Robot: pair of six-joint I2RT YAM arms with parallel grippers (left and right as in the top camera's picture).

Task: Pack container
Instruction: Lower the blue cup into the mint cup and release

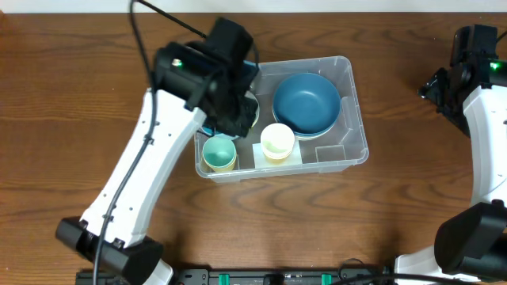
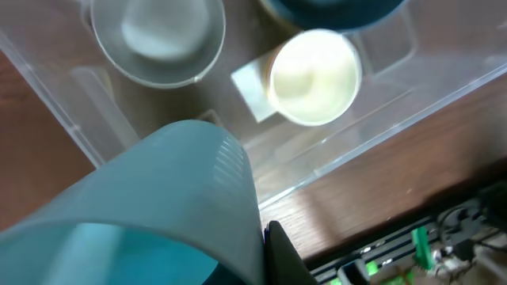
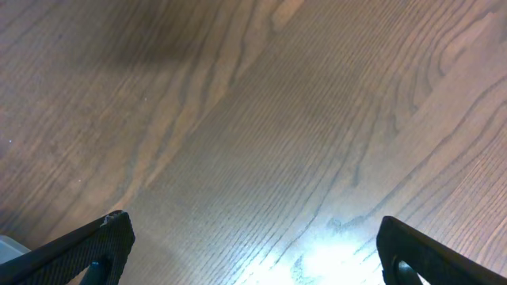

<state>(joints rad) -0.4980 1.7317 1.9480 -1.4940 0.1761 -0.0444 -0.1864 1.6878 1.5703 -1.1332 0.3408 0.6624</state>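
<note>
Container [image 1: 348, 146] sits centre of overhead frame holding dark blue bowl [image 1: 306, 101] at upper right; left gripper [image 1: 236, 112] clamped on pale blue dish [image 2: 158, 198] over its left end, so lower level, clear of yellow cup [image 1: 277, 141] and green cup [image 1: 219, 152]; right gripper [image 3: 253, 245] spread, idle.

Wooden table [image 1: 79, 63], dark blue bowl [image 1: 306, 101], green cup [image 1: 219, 153], pale yellow cup [image 1: 277, 142], greyish-white cup, light blue bowl [image 2: 158, 206]

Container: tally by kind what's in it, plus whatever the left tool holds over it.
Cups: 3 (green cup, pale yellow cup, greyish-white cup)
Bowls: 2 (dark blue bowl inside, light-blue bowl held)
Total: 5 at the container
</note>
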